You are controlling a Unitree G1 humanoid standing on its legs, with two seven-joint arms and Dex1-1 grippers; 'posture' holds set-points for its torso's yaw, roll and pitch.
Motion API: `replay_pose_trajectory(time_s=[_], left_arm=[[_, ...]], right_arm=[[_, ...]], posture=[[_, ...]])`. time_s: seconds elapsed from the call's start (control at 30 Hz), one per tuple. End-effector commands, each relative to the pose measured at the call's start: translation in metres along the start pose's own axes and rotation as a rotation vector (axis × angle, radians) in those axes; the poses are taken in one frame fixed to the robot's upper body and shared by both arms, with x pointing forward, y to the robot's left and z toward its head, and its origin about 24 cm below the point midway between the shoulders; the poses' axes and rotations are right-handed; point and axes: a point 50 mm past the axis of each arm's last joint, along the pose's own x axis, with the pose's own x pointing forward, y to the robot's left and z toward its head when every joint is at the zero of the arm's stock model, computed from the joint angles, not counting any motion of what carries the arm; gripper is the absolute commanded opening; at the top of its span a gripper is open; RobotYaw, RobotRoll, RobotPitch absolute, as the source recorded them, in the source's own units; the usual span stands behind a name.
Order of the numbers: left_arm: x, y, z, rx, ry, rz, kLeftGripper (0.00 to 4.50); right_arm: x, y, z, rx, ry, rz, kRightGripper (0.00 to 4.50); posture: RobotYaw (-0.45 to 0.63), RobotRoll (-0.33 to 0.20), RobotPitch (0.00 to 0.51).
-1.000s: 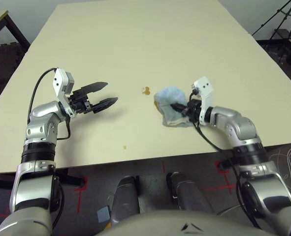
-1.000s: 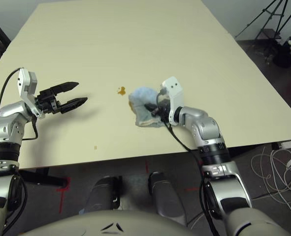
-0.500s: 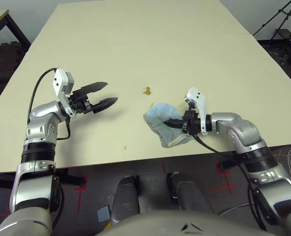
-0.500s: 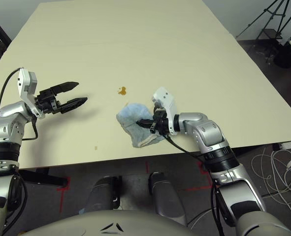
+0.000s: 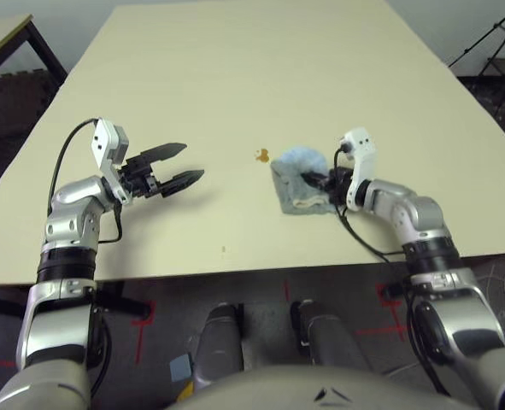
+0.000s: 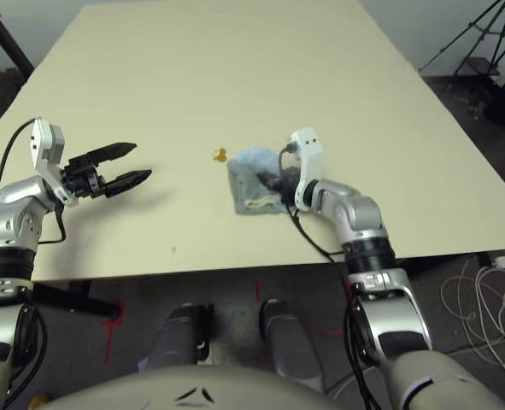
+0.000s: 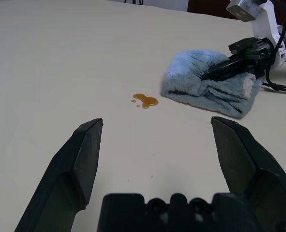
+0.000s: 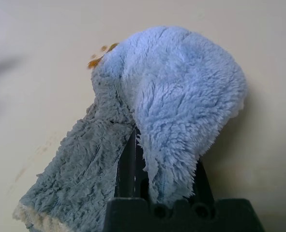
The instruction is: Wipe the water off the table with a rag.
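Landmark: the rag (image 5: pixel 302 180).

- Rag: blue-grey terry cloth, folded and rumpled, whitish hem along its near edge. Lies on the counter (image 5: pixel 235 77), toward the robot's right of centre and nearer the front edge than the back.
- Right end effector (image 5: pixel 322 180): black fingers closed on the rag, pinching a fold of it, as the right wrist view shows; cloth drapes over and around the fingers and rests on the counter.
- Water (image 5: pixel 261 155): one small amber-brown splotch with tiny droplets, just beside the rag's far-left corner, apart from it by a narrow strip of bare counter in the left wrist view. Unwiped.
- Left end effector (image 5: pixel 182 166): well to the left of the rag, raised above the counter, fingers spread wide, holding nothing, pointing toward the rag.
- Tan speck (image 5: pixel 223 249): small mark well to the near-left of the rag, close to the counter's front edge.

Progress, as judged: the rag is in grasp and set close to the spill, so the pick-up is done. The visible splotch remains to be covered and rubbed away; the task looks partway through.
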Motion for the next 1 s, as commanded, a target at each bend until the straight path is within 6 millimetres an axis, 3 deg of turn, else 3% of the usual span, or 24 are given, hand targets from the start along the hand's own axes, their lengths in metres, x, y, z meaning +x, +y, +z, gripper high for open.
replay_pose_trajectory(time_s=[0.03, 0.37, 1.0], left_arm=[[-0.001, -0.001, -0.002, 0.005, 0.022, -0.007, 4.5], [-0.002, 0.0, -0.002, 0.008, 0.023, 0.0, 4.5], [-0.011, 0.006, -0.001, 0.025, 0.051, 0.012, 4.5]], right_arm=[[-0.003, -0.015, 0.007, 0.018, -0.06, -0.116, 0.09], [0.0, -0.034, 0.028, 0.052, -0.213, -0.31, 0.09], [0.053, 0.027, 0.011, 0.071, -0.113, -0.172, 0.09]], posture=[[-0.03, 0.0, 0.123], [-0.03, 0.0, 0.123], [-0.02, 0.0, 0.125]])
